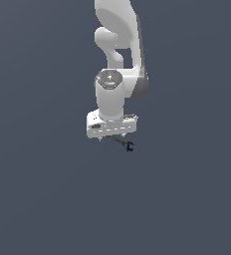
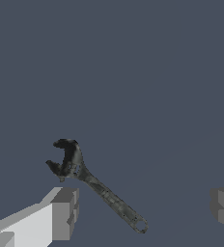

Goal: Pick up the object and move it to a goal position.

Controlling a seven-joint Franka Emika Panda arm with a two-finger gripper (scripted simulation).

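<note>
The gripper (image 2: 143, 207) stood wide open, holding nothing; the wrench (image 2: 97, 188) lay between its fingers (image 2: 63, 212), untouched.

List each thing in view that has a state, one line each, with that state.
gripper: open, fingers wide apart, touching nothing.
wrench: not grasped, lying between the fingers; forked head open, hanging hole at the other end of the shaft.
arm: reaching down, gripper low over the wrench.
</note>
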